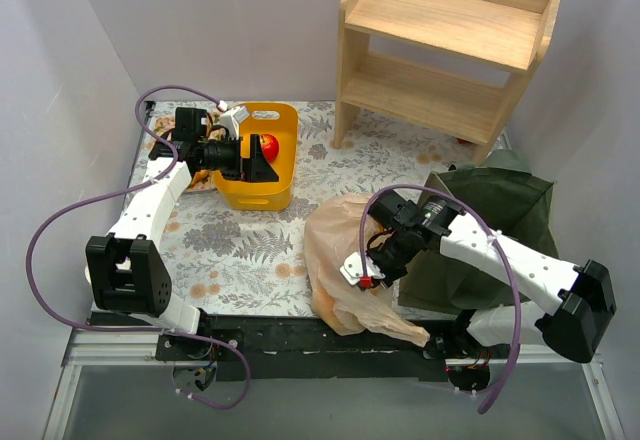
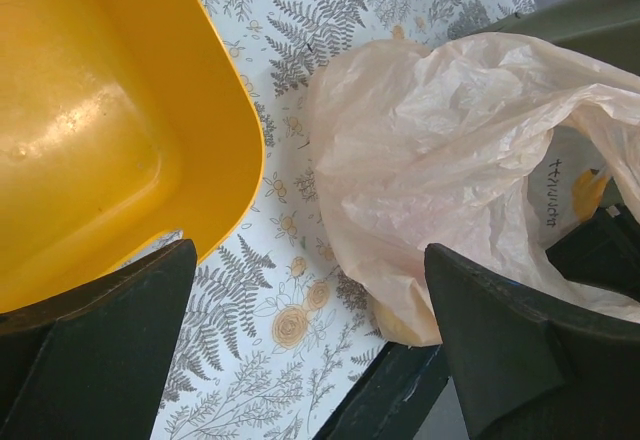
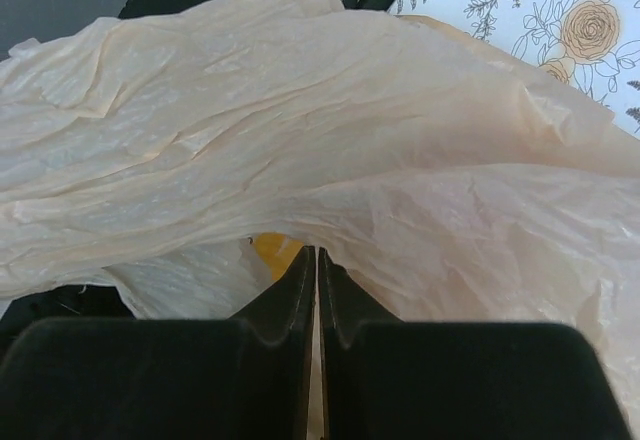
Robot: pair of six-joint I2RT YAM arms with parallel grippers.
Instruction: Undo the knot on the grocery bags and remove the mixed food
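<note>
The left claw (image 2: 308, 260), spread wide, frames a yellow bin (image 2: 100, 130) and a tan plastic bag (image 2: 430, 160).

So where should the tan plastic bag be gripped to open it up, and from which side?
Pinch the slack rim of the plastic bag at its mouth, on the side facing the green tote. Come from that side with the right tool, which is nearest. The film there hangs in loose folds, while the rounded belly probably gives little to pinch.

Bright even light, soft shadows
</note>
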